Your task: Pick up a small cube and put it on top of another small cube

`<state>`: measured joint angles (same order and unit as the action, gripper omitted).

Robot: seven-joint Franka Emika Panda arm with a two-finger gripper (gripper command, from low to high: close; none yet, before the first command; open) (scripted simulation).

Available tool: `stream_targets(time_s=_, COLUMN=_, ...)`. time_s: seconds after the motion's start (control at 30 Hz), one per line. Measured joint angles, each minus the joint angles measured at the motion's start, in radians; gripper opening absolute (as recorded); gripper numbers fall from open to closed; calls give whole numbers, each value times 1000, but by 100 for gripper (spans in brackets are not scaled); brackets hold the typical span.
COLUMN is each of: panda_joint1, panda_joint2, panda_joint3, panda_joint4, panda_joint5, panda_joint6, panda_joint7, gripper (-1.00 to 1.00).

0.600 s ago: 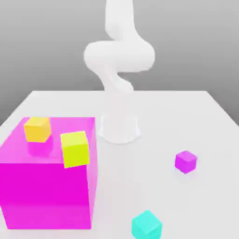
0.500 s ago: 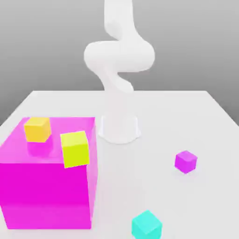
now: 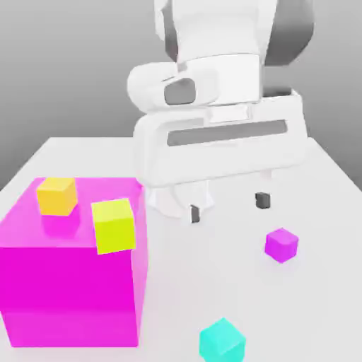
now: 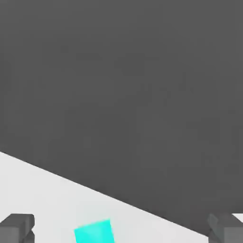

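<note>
white table (image 3: 85, 152) under a plain grey backdrop, seen from the exterior view. the small teal cube (image 3: 222, 341) rests on the table at the near edge, a little to the exterior view's right of centre; it is a plain, uniformly turquoise block with a lighter top face and darker side faces, unmarked, and far smaller than the big magenta block (image 3: 71, 283) that stands to its left. in the hand view the small teal cube (image 4: 94, 231) shows as a flat, bright turquoise patch on the white surface, lying between the two dark fingertips (image 4: 17, 226) at the picture's edge and closer to one of them.

the gripper (image 3: 228, 206) hangs above the table, farther from the camera than the cube and not touching it; its two dark fingertips (image 3: 263, 201) are spread wide apart with nothing between them.

a small purple cube (image 3: 281, 244) sits on the table to the exterior view's right, below and near the gripper, well apart from the teal one. an orange cube (image 3: 56, 195) and a yellow-green cube (image 3: 113, 225) sit on top of the magenta block, the orange one farther back and to the left.
</note>
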<state>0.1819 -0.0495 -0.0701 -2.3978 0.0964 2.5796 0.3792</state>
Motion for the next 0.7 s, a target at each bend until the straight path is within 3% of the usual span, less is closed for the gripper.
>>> stream_targets(time_s=0.43, panda_joint1=8, panda_joint2=465, panda_joint3=27, panda_joint4=-13, panda_joint5=-41, panda_joint6=247, panda_joint7=-120, gripper=0)
stream_targets(time_s=0.47, panda_joint1=6, panda_joint2=486, panda_joint3=29, panda_joint4=-9, panda_joint5=-39, panda_joint6=263, panda_joint7=-122, gripper=-100)
stream_targets(time_s=0.7, panda_joint1=6, panda_joint2=483, panda_joint3=29, panda_joint4=-10, panda_joint5=-41, panda_joint6=260, panda_joint7=-120, gripper=-100)
